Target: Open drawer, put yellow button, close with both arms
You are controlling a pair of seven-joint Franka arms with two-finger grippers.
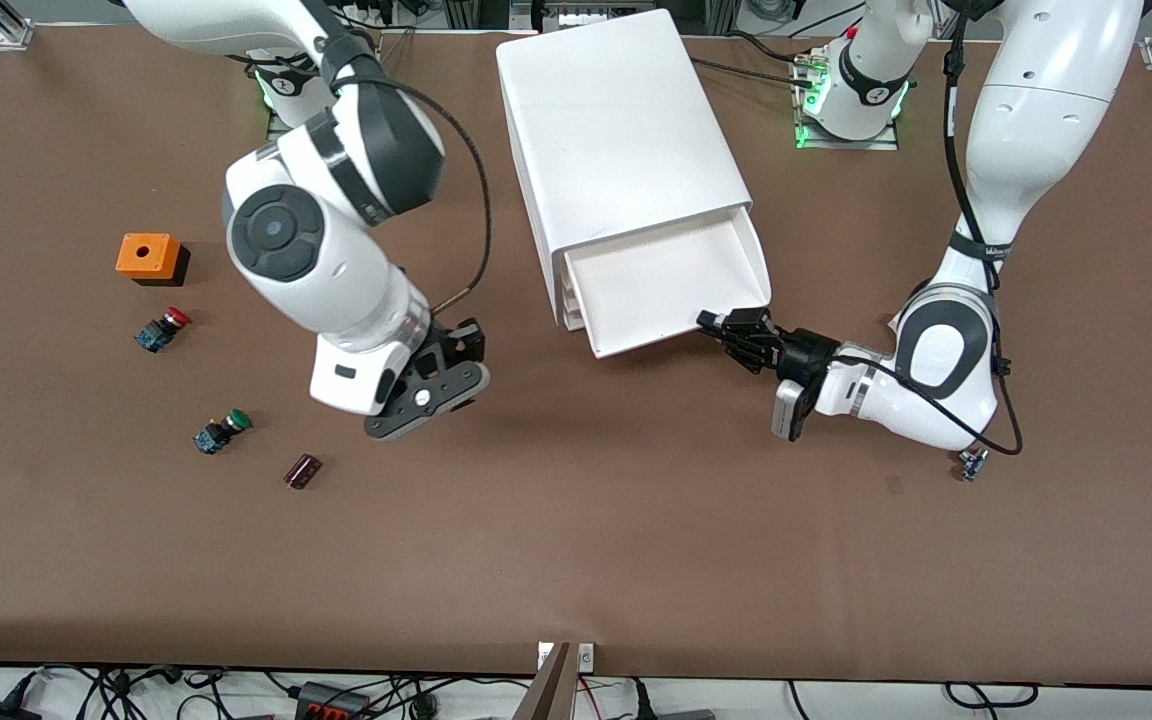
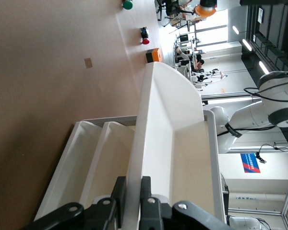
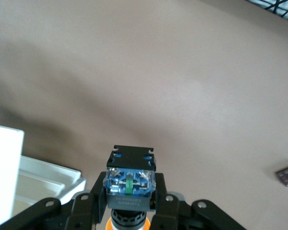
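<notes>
From the front, a white drawer cabinet (image 1: 621, 150) stands on the brown bench (image 1: 636, 560) between the two arm bases, its top drawer (image 1: 666, 285) pulled out. The left end effector (image 1: 731, 330) is at the drawer's front corner toward the left arm's end, its fingers pinched narrowly on the front wall. The right end effector (image 1: 436, 385) hangs over bare bench beside the cabinet, toward the right arm's end. Farther toward that end lie an orange box (image 1: 149, 257), a red-capped button (image 1: 162, 329), a green-capped button (image 1: 221, 431) and a small dark red block (image 1: 302, 471). In the left wrist view, the left end effector's fingers (image 2: 119, 196) clamp the thin wall of the open drawer (image 2: 182, 158), with lower drawers showing beside it. In the right wrist view, the right end effector (image 3: 131, 211) is closed on the yellow button (image 3: 129, 184), gripping its blue-and-black body, the orange-yellow cap peeking out below.
</notes>
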